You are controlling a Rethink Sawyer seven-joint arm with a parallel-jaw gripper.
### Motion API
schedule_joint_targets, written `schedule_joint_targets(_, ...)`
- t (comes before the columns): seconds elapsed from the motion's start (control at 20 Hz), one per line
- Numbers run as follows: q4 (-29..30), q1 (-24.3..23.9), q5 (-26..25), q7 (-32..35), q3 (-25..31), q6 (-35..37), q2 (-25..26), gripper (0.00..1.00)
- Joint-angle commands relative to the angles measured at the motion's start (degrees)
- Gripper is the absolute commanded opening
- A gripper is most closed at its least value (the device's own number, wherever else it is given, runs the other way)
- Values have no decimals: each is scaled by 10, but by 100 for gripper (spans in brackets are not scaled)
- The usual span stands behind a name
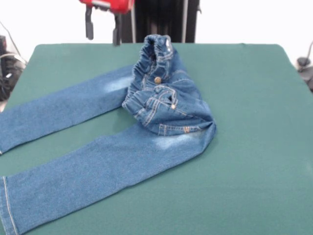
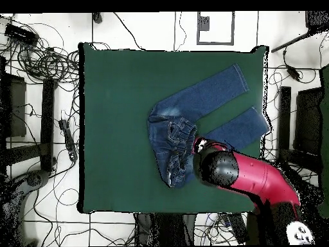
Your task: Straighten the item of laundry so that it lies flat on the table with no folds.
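Front view: 1 small pair of medium-blue denim jeans with faded whitish patches (image 1: 146, 127) lies on 1 large table covered in dark green felt-like cloth (image 1: 254, 147), both legs spread out flat, while the elastic waistband end is folded back over the seat into a bunched heap with the brass button on top. The upper hem reaches the table's edge; the lower one stops short of it. 1 red-and-black gripper (image 1: 102, 30) hangs above the table just beside the waistband, its 2 dark fingers apart and holding nothing. Risks, as I judge them: a pinch on the heap could take 2 layers and drag the fold along instead of opening it; a pull away from the legs could slide the whole garment; a push toward the hems could tip them off the table. Overhead view: the arm covers part of the waistband.
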Motion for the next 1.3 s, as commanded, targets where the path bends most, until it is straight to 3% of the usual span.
schedule_joint_targets(0.05, -95, 23, 20, 33, 76, 13, 108, 100)
schedule_joint_targets(0.85, -156, 17, 11, 51, 78, -74, 250, 100)
schedule_joint_targets(1.3, -149, 39, 26, 79, 82, -106, 273, 100)
